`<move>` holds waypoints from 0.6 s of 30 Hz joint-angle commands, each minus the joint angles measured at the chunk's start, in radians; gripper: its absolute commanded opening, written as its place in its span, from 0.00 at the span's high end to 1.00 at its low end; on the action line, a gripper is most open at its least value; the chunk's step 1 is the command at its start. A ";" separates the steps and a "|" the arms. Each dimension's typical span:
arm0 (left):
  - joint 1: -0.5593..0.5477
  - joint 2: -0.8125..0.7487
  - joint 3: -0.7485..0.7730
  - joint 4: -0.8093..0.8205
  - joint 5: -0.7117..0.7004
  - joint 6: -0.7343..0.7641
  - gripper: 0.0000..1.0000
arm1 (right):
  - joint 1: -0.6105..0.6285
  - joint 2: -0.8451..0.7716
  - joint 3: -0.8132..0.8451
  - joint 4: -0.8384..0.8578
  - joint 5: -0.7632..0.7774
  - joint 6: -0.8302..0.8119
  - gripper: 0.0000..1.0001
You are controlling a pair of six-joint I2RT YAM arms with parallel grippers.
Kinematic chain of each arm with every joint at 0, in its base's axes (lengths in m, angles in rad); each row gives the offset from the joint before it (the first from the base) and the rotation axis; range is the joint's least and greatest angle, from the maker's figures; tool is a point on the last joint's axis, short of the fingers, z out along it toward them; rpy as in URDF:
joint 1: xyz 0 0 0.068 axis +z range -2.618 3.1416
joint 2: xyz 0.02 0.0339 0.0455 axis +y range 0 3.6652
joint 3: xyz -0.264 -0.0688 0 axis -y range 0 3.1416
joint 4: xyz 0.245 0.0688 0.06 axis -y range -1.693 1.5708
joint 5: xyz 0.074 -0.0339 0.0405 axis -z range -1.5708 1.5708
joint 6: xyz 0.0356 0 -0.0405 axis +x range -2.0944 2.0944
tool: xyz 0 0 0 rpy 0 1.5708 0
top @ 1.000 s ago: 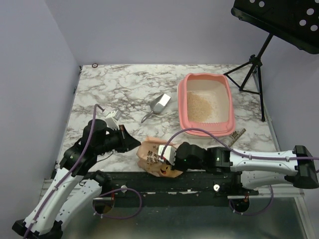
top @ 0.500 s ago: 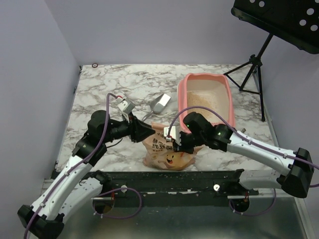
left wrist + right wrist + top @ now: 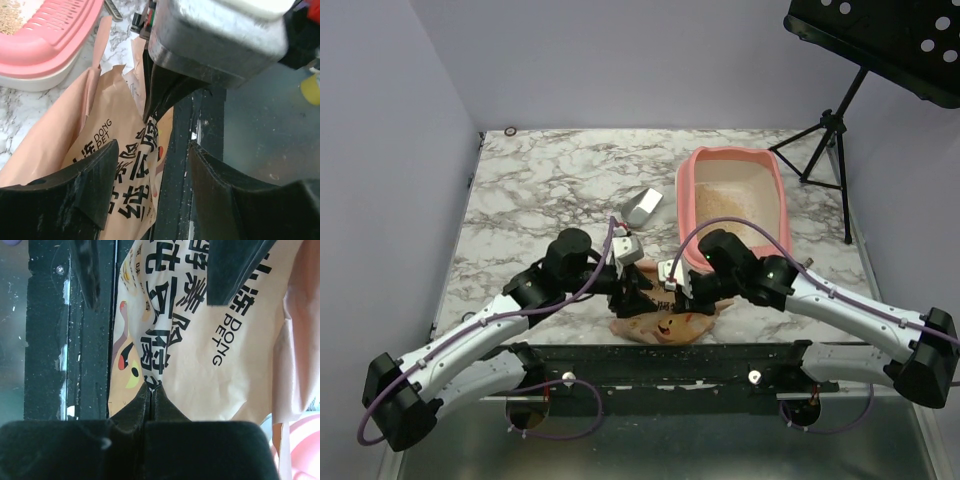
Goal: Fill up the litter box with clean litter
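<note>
Both arms stretch inward, wrists almost meeting in front of the bases.
Left gripper (image 3: 152, 148) has its jaws standing apart; right gripper (image 3: 151, 389) is pinched tight on the bag (image 3: 235, 355).

The left gripper (image 3: 638, 288) has swung right, from the left part of the table (image 3: 520, 190) to the cat-face paper bag (image 3: 665, 325). Its jaws have opened astride the bag's edge. The right gripper (image 3: 678, 292), pinching the bag, has kept its top held up.
</note>
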 commanded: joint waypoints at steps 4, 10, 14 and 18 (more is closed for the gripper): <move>-0.086 0.095 -0.009 0.008 -0.146 0.173 0.30 | -0.009 -0.080 -0.001 0.147 -0.062 0.051 1.00; -0.122 0.149 -0.015 0.011 -0.232 0.238 0.27 | -0.009 -0.123 -0.019 0.167 -0.062 0.073 1.00; -0.128 0.160 -0.038 -0.039 -0.212 0.259 0.27 | -0.009 -0.137 -0.035 0.178 -0.045 0.088 1.00; -0.132 0.132 -0.056 -0.064 -0.198 0.247 0.29 | -0.009 -0.153 -0.047 0.176 -0.016 0.099 1.00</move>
